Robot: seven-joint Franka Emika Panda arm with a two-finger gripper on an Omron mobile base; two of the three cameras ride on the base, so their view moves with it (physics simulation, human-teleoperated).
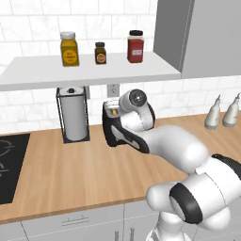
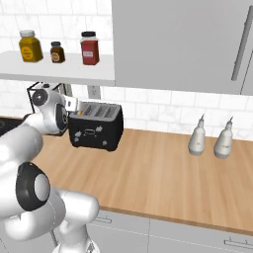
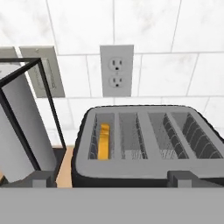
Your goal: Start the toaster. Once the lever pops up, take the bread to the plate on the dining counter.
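Bread [image 3: 103, 141] in toaster [image 3: 144, 144] leftmost slot, open jaws just above

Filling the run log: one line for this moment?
gripper: open, above toaster | bread: in leftmost slot | held: nothing

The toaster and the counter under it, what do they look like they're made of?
The toaster looks like glossy black plastic or enamelled metal with a matte grey top, wire racks in its slots. The counter looks like light wood, showing plank lines.

Three jars [image 1: 68, 48], two bottles [image 2: 197, 140]
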